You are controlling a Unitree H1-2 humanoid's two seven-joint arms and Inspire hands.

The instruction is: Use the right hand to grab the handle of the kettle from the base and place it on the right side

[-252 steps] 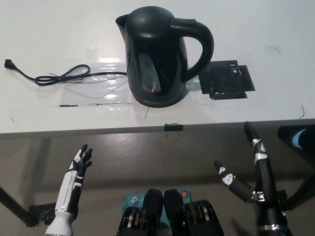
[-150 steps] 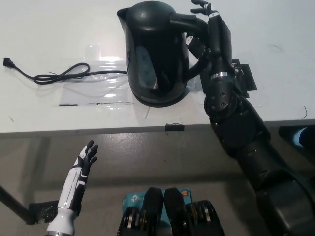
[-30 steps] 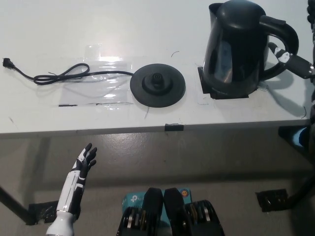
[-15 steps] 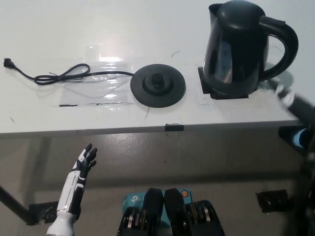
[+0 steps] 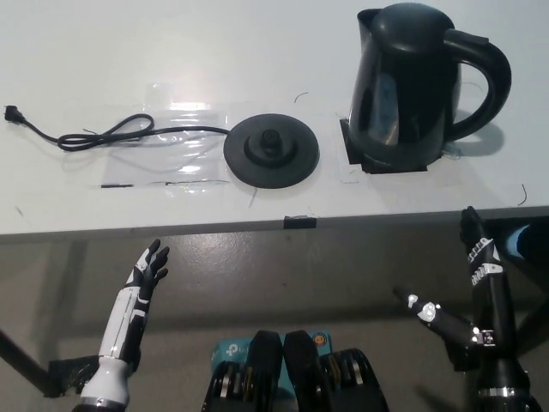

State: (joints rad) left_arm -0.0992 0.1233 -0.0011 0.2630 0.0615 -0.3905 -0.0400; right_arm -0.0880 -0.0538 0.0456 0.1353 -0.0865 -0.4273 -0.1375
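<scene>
The black electric kettle (image 5: 412,86) is seen standing upright on the white surface (image 5: 103,51), on a dark taped marker patch well to the right of the round power base (image 5: 271,152). The base is bare, its centre connector exposed; kettle and base are apart. The power cord (image 5: 94,136) is seen trailing left from the base to a plug near the left border. The placement is judged done.

The right hand (image 5: 467,296) is held below the front edge of the surface, at lower right, with fingers spread and nothing in it. The left hand (image 5: 146,273) is held at lower left, also below the edge, fingers apart and empty.

Handling (judged): the kettle body is rigid plastic, smooth and probably somewhat slippery. The weight depends on its fill, which cannot be told; the lid is closed. The looped handle (image 5: 489,77) at the kettle's right side offers the proper hold, with open room inside the loop for fingers. Taken high on the handle, the body would be expected to hang steadily.

Clearances: the kettle stands near the right end of the surface, the handle pointing right. Open room is noted behind and to the left. A small black clip (image 5: 299,222) is noted on the front edge.
</scene>
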